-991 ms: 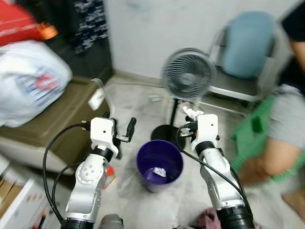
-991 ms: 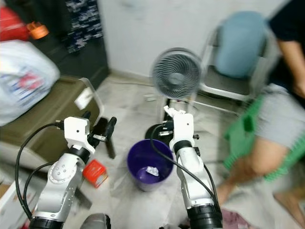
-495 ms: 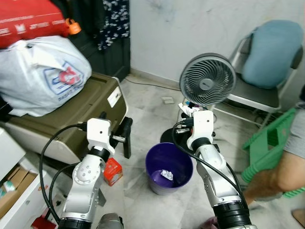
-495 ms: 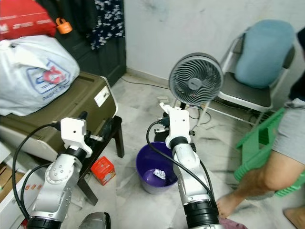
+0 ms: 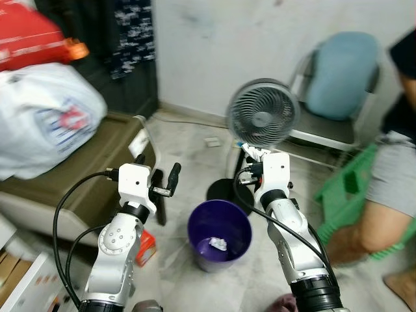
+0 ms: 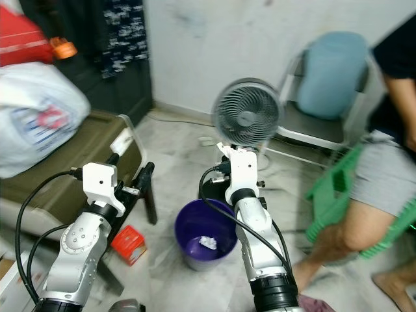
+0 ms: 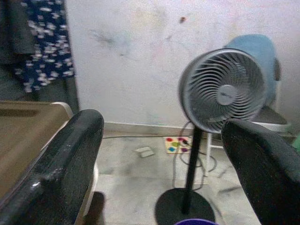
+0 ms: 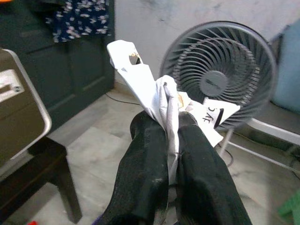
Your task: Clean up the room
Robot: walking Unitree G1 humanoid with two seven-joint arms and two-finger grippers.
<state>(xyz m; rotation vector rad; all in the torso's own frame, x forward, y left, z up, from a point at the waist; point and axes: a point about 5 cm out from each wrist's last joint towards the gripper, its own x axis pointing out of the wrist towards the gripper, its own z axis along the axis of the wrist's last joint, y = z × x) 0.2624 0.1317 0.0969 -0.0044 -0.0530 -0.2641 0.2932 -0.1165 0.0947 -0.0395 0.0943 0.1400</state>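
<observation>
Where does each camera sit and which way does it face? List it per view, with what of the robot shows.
Left eye, right eye views: on the head, looking forward and down at the purple bin, both silver arms showing.
Left wrist view: on the left arm, looking between its open fingers toward the fan.
Right wrist view: on the right arm, looking along fingers shut on white paper.
Shared: all show the fan.
</observation>
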